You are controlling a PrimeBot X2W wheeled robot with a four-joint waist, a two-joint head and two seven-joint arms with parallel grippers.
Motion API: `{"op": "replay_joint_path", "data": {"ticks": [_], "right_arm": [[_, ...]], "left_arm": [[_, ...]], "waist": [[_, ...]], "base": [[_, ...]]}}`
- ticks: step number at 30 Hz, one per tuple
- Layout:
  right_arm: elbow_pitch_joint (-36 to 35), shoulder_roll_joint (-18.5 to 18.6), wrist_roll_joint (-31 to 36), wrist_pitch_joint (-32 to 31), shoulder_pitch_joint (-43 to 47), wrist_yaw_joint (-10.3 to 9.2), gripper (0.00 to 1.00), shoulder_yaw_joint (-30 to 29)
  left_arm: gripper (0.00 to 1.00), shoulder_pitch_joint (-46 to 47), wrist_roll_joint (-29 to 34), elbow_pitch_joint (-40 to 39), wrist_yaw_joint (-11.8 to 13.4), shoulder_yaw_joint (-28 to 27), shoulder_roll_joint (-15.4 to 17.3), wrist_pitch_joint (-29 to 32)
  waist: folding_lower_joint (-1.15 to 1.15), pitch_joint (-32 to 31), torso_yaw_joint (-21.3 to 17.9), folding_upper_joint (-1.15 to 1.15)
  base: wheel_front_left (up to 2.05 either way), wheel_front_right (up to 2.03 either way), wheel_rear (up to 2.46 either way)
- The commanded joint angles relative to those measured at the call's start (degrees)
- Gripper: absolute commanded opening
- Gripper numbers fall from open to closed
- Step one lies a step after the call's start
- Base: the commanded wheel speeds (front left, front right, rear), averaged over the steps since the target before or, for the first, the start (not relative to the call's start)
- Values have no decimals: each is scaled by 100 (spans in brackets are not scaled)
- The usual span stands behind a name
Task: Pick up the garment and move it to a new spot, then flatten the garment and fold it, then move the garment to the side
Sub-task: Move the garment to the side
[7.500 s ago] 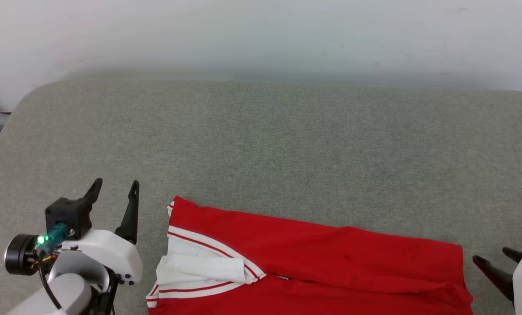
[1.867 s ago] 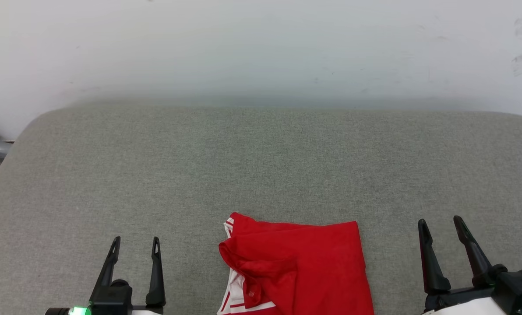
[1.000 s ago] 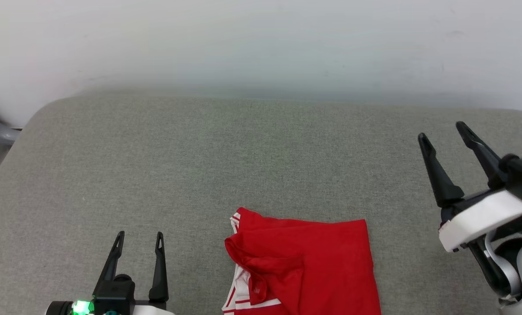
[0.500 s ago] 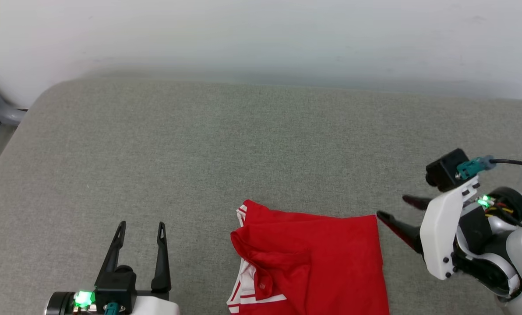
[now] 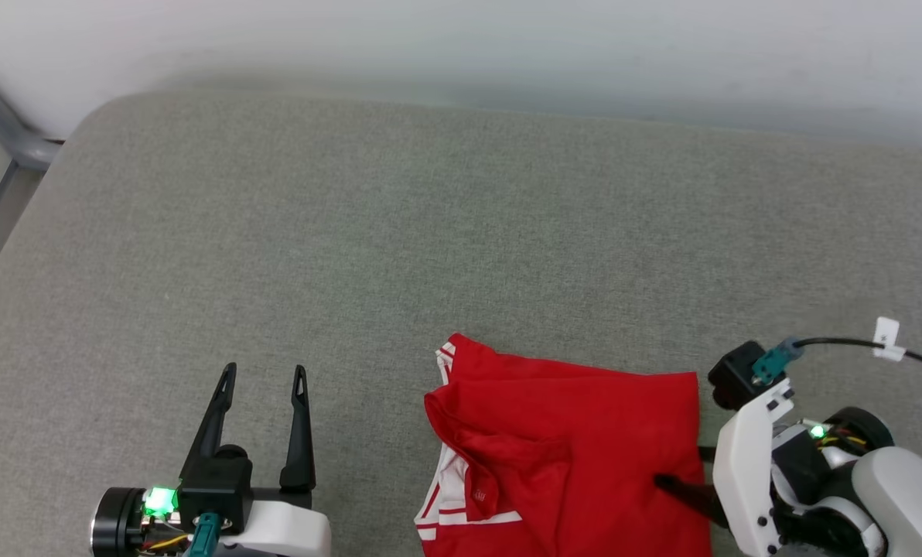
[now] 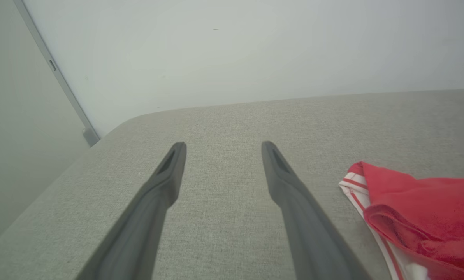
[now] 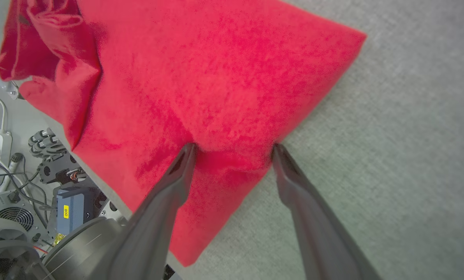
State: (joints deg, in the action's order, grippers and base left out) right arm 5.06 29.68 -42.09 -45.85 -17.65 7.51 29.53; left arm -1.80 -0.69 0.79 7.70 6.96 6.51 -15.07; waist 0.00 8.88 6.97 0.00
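1. Your right gripper (image 5: 679,466) lies low at the lower right of the head view. Its white wrist is turned so the fingers point left, across the right edge of the garment (image 5: 569,449).
2. In the right wrist view the right gripper (image 7: 234,147) has its jaws spread wide and holds nothing. One fingertip is on the red cloth (image 7: 216,77) and the other is right at its edge, where it meets the grey cushion (image 7: 411,136). You cannot tell whether the tips press down or only skim the cloth.
3. Your left gripper (image 5: 265,370) sits at the lower left, fingers pointing up the view. Its jaws are parted and empty over bare cushion (image 5: 353,232), well apart from the garment. The left wrist view shows the same gripper (image 6: 223,144), with the shirt (image 6: 419,202) off to its right.
4. The garment lies folded into a compact red block at the near middle of the cushion, with white striped trim showing at its left side.
5. Half a second ago the right fingers lay just beside the garment's far right corner, off the cloth. A second ago that gripper stood raised with its fingers pointing up.
6. The left gripper's pose and the garment's shape are unchanged. The head camera has tipped, so the whole picture has shifted.
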Motion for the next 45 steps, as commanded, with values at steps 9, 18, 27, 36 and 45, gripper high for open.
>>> {"op": "replay_joint_path", "data": {"ticks": [9, 18, 27, 36, 45], "right_arm": [[920, -213, 64, 107, 213, -4, 100, 759], [1297, -349, -100, 551, 76, -4, 0, 1145], [1087, 39, 73, 1412, -511, -13, 0, 1028], [658, 541, 454, 1838, -764, -8, 0, 981], [497, 949, 673, 1911, -996, -8, 0, 644]], "left_arm": [[100, 232, 23, 50, -24, 39, -30, -13], [100, 220, 23, 72, 2, 26, -42, -13], [100, 146, 4, 99, 6, -3, -25, -13], [100, 24, -6, 53, 35, -45, -32, -13], [100, 150, 49, -48, 41, -106, 59, -12]], "waist": [[0, 269, 158, 0], [0, 272, 142, 0], [0, 152, 40, 0], [0, 93, -436, 0], [0, 332, -1330, 0]], "base": [[0, 0, 0], [0, 0, 0], [0, 0, 0], [0, 0, 0], [0, 0, 0]]}}
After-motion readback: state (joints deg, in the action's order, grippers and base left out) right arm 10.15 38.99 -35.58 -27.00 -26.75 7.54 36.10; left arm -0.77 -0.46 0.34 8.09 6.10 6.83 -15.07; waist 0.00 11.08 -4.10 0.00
